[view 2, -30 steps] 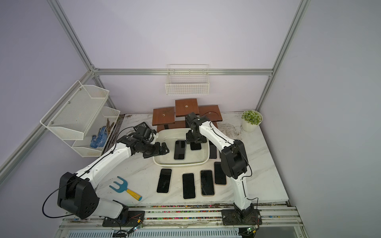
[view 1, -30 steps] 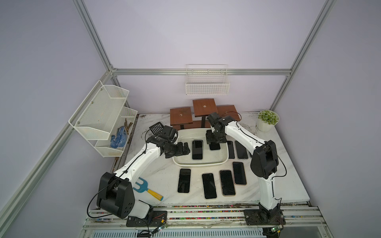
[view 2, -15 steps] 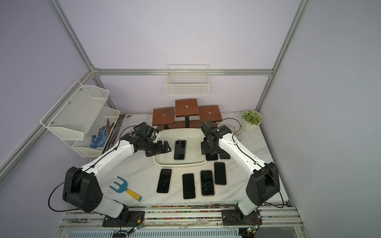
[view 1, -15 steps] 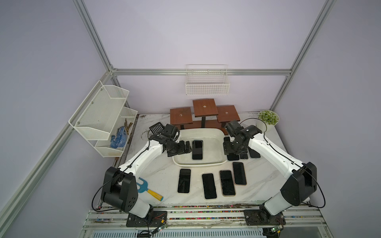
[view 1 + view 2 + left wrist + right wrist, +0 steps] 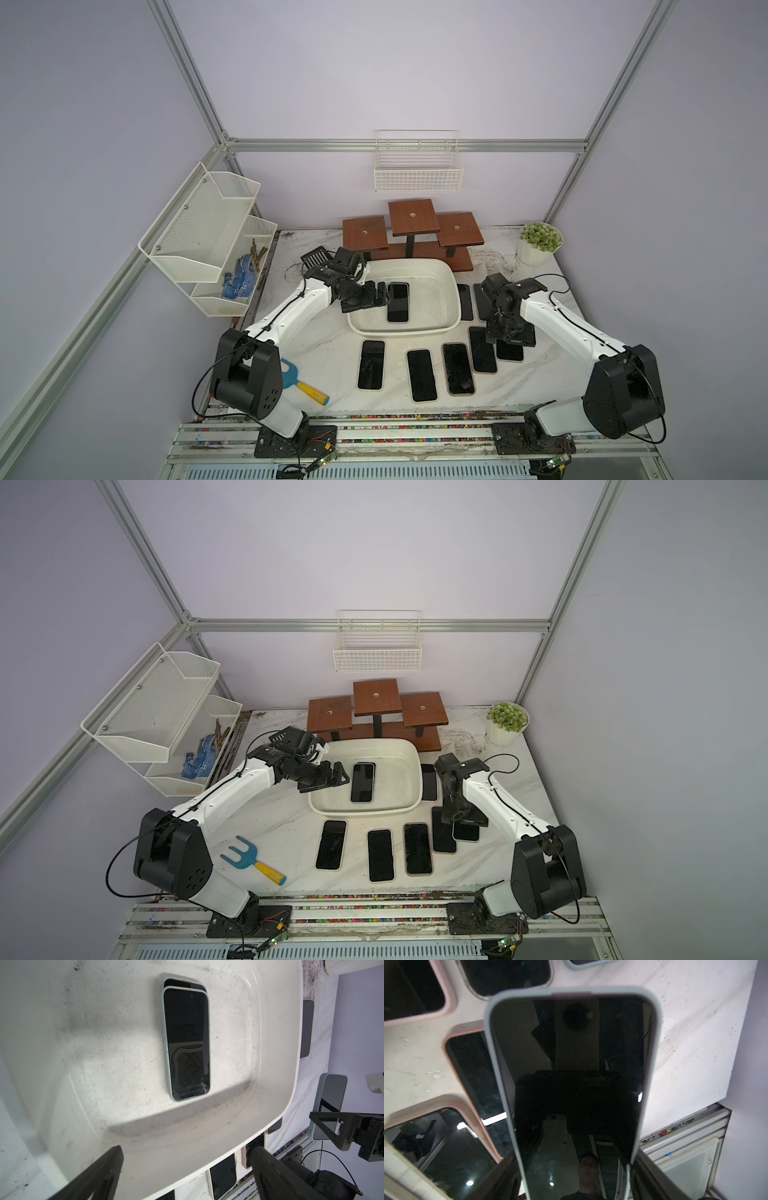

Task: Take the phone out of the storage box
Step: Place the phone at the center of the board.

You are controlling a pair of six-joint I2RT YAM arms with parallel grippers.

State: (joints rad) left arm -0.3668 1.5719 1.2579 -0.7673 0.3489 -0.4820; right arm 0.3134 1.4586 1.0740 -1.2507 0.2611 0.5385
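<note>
Phone [image 5: 398,302] lies screen-up in storage box [image 5: 434,291], long axis front to back.

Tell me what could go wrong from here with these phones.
1. The right tool holds the pale blue-grey-cased phone close by the pink-cased phone on the marble table; setting it down may land on it.
2. In the shallow white plastic tub, a grey-green-cased phone lies on a dark-edged phone; the open left tool may drag both.
</note>
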